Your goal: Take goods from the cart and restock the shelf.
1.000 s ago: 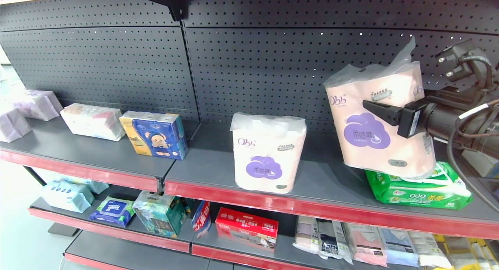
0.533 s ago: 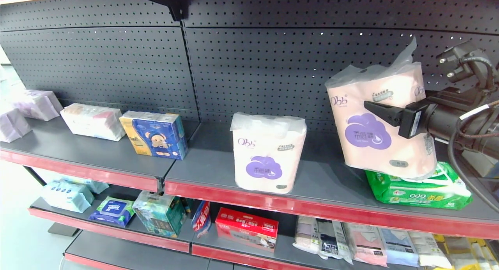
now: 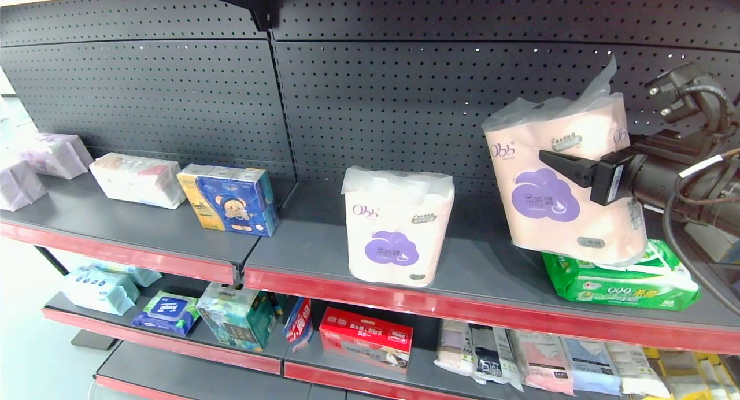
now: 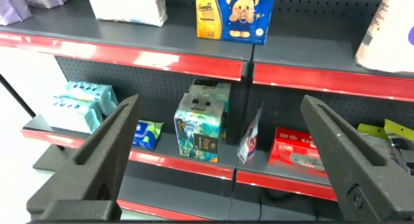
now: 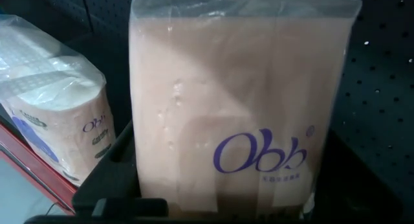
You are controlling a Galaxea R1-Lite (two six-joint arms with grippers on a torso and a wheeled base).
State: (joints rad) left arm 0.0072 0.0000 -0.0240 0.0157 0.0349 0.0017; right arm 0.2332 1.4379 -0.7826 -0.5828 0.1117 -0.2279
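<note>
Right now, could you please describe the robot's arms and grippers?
The left gripper has two matte black, wedge-shaped fingers. The right gripper has a long tapered black finger on a blocky black base; the black right arm carries looping black cables and a white label strip.

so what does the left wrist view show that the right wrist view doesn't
Only left wrist: the left gripper, open, facing the teal box and red box on the lower shelf, with a blue and yellow tissue pack above. Only right wrist: the right gripper clamped on the held roll pack. Both: the standing roll pack on the red-edged shelf.
</note>
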